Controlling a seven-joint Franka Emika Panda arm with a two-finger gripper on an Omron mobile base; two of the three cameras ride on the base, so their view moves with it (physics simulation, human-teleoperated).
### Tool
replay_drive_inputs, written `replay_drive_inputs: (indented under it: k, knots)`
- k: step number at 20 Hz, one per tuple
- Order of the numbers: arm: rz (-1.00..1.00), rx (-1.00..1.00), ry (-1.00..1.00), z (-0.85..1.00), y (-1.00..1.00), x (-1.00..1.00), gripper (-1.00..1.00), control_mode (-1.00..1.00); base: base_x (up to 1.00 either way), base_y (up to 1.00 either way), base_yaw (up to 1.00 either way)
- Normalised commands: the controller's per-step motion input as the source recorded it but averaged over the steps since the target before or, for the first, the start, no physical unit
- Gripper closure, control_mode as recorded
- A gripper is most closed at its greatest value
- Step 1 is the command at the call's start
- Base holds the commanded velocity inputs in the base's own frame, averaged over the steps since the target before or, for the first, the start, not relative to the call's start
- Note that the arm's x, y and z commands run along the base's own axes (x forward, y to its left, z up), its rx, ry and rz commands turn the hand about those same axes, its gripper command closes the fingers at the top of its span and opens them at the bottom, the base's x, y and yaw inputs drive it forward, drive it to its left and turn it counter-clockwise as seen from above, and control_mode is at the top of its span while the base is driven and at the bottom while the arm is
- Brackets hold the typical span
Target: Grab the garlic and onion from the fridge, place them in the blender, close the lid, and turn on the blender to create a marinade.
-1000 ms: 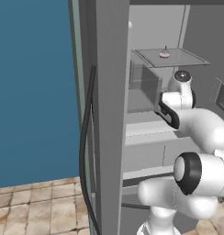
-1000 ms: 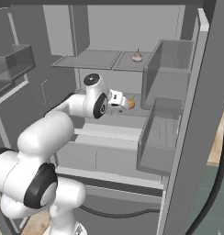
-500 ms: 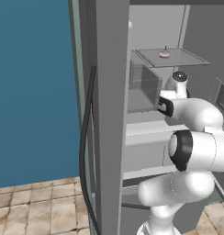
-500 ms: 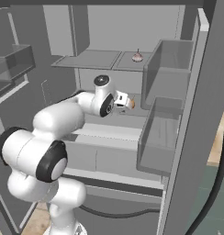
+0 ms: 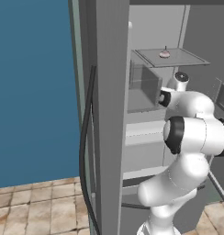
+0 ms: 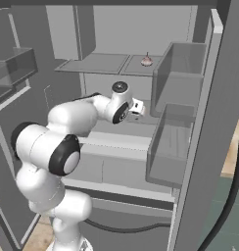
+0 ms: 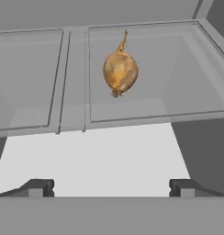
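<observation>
The fridge [image 5: 109,114] stands with its door open, and my arm reaches inside at mid height. A golden-brown onion [image 7: 120,71] with a dry stem lies on a grey glass shelf [image 7: 146,105], straight ahead of my gripper [image 7: 111,187] and apart from it. My gripper is open, its two dark fingertips [image 7: 38,187] spread wide with nothing between them. Seen from the right base, my gripper [image 6: 138,109] points toward the back wall below the upper shelf. A small pale garlic [image 6: 147,61] sits on that upper shelf, and the left base view shows the garlic [image 5: 165,53] too.
Boxy grey door bins [image 6: 173,142] hang on the fridge [image 6: 209,147] door just right of my hand, one above the other. A bin [image 5: 143,85] sits close to my wrist in the left base view. The long black handle [image 5: 84,151] runs down the door's outer edge.
My arm has stretched further into the fridge, and the hand has moved deeper under the upper shelf toward the onion. The gripper stayed open. Onion and garlic have not moved.
</observation>
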Motion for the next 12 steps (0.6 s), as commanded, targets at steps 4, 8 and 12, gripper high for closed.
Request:
replay_drive_inputs:
  k: [4, 8, 12]
  knots:
    - [0.00, 0.02, 0.04, -0.17, -0.04, 0.47, -1.00, -1.00, 0.00, 0.00, 0.00]
    - [0.00, 0.02, 0.02, -0.04, -0.01, 0.35, -1.00, -1.00, 0.00, 0.00, 0.00]
    - [0.00, 0.03, 0.02, -0.05, 0.00, 0.38, -1.00, -1.00, 0.00, 0.00, 0.00]
